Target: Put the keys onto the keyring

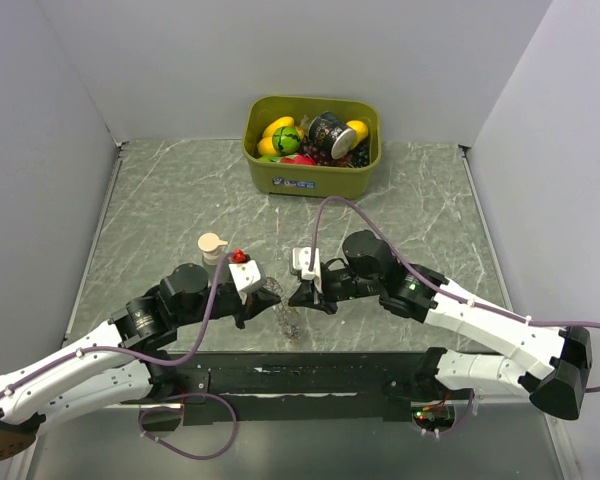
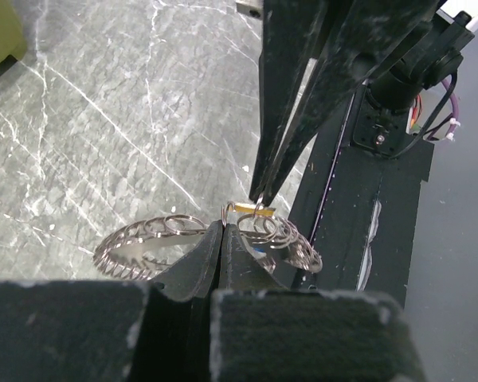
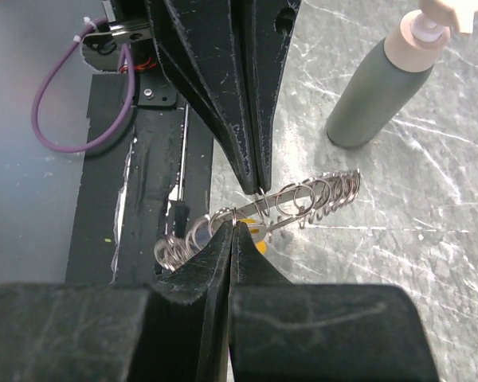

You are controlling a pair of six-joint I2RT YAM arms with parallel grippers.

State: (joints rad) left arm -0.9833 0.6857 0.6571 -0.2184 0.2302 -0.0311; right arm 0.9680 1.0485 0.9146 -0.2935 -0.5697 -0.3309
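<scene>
Where left claw point(image 2: 223, 228) faces right claw point(image 3: 235, 227), the keyring point(image 3: 317, 193) (silvery wire) coils.

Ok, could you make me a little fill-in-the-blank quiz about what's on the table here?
1. The left fingers and the right fingers are both ___.
2. The keyring sits ___ the two arms.
3. The grey bottle stands ___.
4. The olive-green bin holds toy ___ and a can.
Missing words: shut; between; upright; fruit.
</scene>
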